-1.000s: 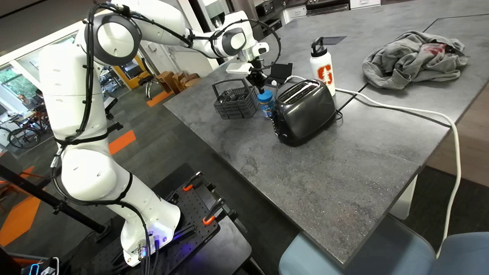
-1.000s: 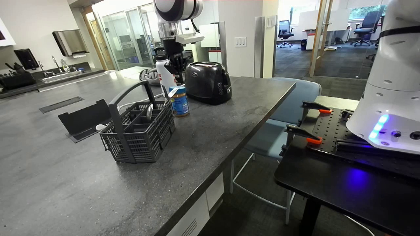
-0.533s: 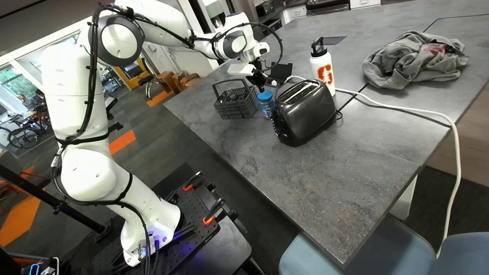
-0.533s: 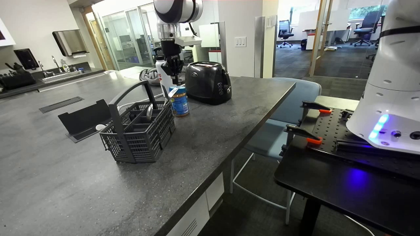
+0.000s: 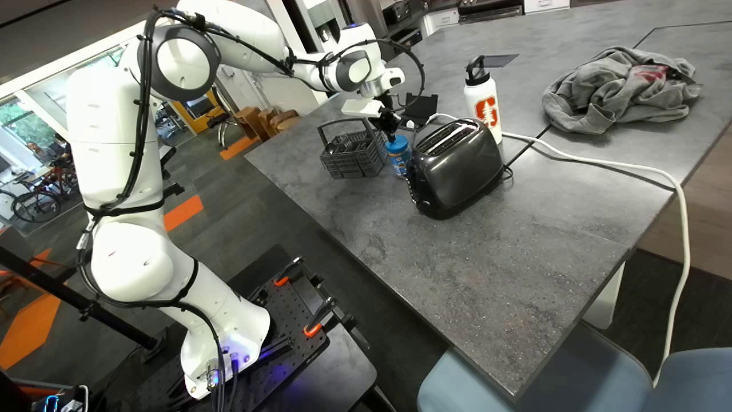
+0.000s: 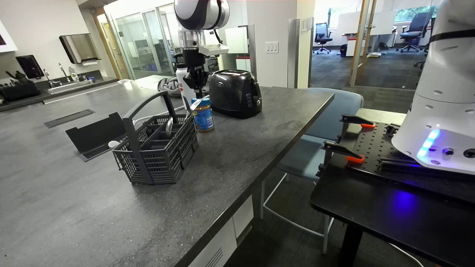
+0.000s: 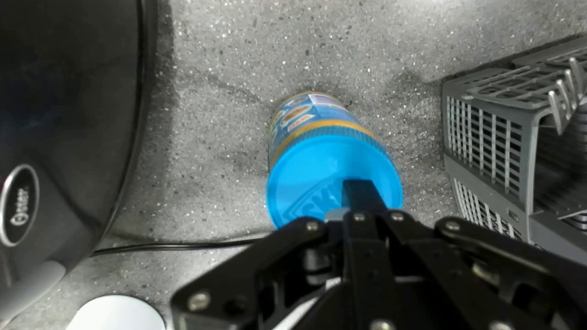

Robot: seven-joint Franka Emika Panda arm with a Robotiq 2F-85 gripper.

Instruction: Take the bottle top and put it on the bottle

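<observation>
The bottle top (image 5: 399, 145) is a flat round bright-blue lid with raised letters. It sits level on the bottle (image 6: 204, 118), a short jar with a blue label standing on the table; whether it is screwed tight does not show. In the wrist view, the bottle top (image 7: 302, 178) fills the middle and the bottle (image 7: 296, 117) shows beyond it. My gripper (image 7: 360, 183) is shut, fingers together, with nothing seen between them. It points down at the top of the lid; in both exterior views (image 5: 391, 137) (image 6: 199, 97) the tips are at the lid or just above it.
The black toaster (image 6: 233, 94) stands close on one side of the bottle. A grey cutlery basket (image 6: 159, 159) with a tall handle stands close on the other. A tall white bottle (image 5: 484, 106) stands behind the toaster. A white cable (image 5: 617, 163) crosses the table.
My gripper has swung from a tilt to nearly upright and shifted slightly in an exterior view, then lowered a little to the lid. The bottle, lid, toaster and basket have not moved.
</observation>
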